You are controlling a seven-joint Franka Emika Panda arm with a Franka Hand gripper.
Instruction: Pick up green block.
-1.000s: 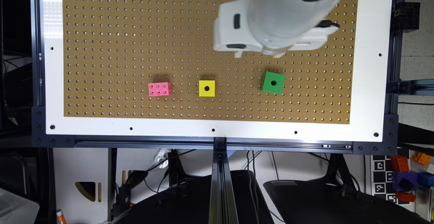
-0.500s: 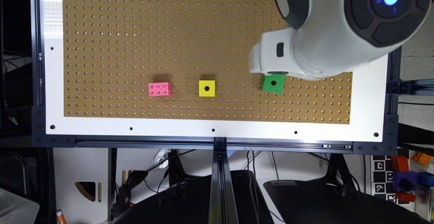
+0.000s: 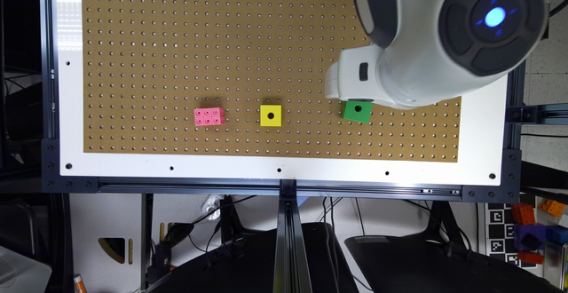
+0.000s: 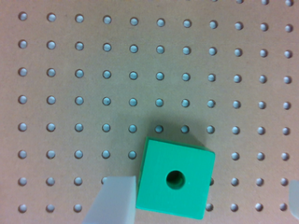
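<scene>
Clearly, the green block (image 3: 357, 112) rests on the brown pegboard (image 3: 177, 40), near the edge of the board on the exterior view's right, and the white arm (image 3: 426, 44) hangs over it and covers its far edge. The yellow cube (image 3: 270, 115) stands well apart from it toward the exterior view's left, and the pink studded brick (image 3: 209, 116) is further on that side.

From the wrist view, the gripper (image 4: 205, 198) is spread wide and holds nothing. One pale finger (image 4: 114, 200) is just beside one face of the green block, perhaps touching it, and of the other finger only a small edge shows at the border of the picture, well apart from the opposite face. So the block sits between the fingers but not in the middle; it is close to one finger. It is also turned a little against the rows of holes.

I judge that the risk comes from this offset. If the arm goes lower now, the near finger can land on the top edge of the block and press it down or tip it. If the fingers close from this place, the near one can push the block sideways and rotate it on the smooth board. Then the pads may catch it on the corners, and it can slip out during the lift.
</scene>
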